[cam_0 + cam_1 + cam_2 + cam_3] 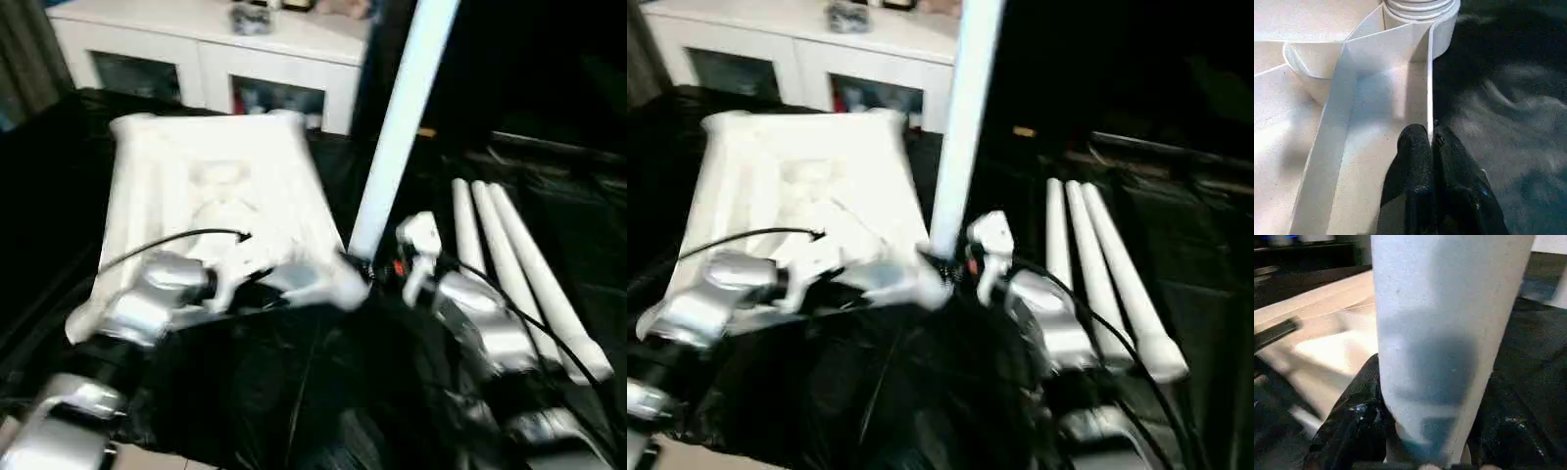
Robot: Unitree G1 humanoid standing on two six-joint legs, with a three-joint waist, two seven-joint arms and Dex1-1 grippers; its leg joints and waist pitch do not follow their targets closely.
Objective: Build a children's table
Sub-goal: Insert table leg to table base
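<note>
1. Currently the white plastic rectangular tabletop point(211, 196) lies ribbed underside up on the black sheeting point(294, 392), in front of the white cabinet with glass doors point(211, 59).
2. My left gripper point(1431, 139) has its two black fingers point(1413, 161) pressed together, pinching the thin upright rim wall of the tabletop along its near right edge. In the left wrist view the fingertips straddle that wall, one on the ribbed inner side, one on the side facing the sheeting.
3. Just beyond those fingertips, along the same wall, sits a round corner socket point(1420, 10) with a ringed collar.
4. My right gripper point(1425, 440) holds one long white cylindrical tube leg point(397, 127), fingers spread about halfway and closed on its lower end. The right wrist view shows a black finger point(1352, 426) against the tube's side.
5. That leg stands nearly upright, leaning slightly, its lower end just beside the near right corner of the tabletop. Whether the end touches the socket, I cannot tell.
6. Three more white tube legs point(519, 274) lie side by side on the sheeting, to the right of my right forearm and well apart from the tabletop.
7. Both head views are motion-blurred.
</note>
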